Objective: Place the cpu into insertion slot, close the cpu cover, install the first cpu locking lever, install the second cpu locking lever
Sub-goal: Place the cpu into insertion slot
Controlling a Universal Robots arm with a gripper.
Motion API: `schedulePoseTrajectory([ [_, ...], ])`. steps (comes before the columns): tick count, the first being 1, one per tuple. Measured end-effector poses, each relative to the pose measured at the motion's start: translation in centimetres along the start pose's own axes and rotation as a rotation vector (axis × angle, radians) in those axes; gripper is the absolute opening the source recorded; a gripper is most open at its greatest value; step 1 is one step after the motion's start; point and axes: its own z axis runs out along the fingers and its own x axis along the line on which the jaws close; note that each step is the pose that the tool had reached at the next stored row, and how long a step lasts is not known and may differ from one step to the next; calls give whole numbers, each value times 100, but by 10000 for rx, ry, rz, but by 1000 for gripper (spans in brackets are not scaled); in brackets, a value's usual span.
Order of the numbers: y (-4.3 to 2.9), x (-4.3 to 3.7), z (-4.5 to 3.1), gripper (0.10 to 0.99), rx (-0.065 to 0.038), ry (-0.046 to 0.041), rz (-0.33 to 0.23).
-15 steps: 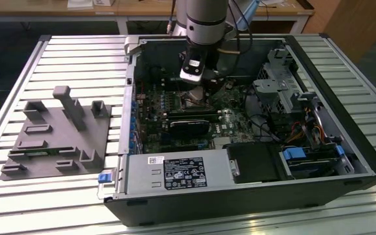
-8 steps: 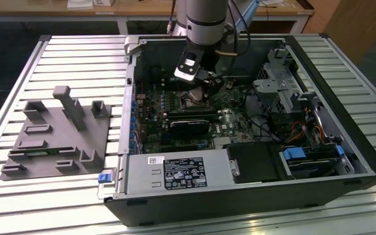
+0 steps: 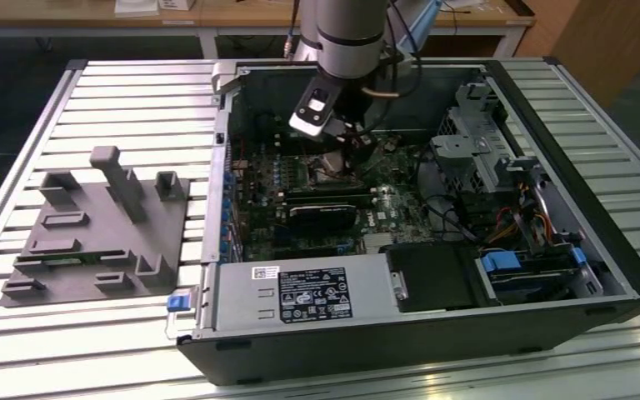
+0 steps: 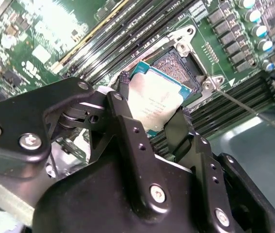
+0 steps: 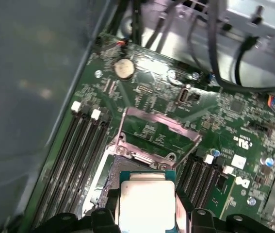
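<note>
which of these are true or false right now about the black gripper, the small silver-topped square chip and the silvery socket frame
1. The black gripper is shut on the small flat square silver-topped cpu. True.
2. The thin silvery square cpu cover lies closed over the socket. False: it stands swung open.
3. The cpu sits flat in the square silvery-rimmed insertion slot. False: it is held above it, with the dark centre partly bare.
4. Long black memory slots run beside the insertion slot. True.
</note>
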Motion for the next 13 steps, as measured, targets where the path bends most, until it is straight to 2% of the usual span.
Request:
schedulePoseTrajectory([
  [4,0,0,4,541,-3,-31,621],
  [13,3,15,18,541,-8,-66,1356],
])
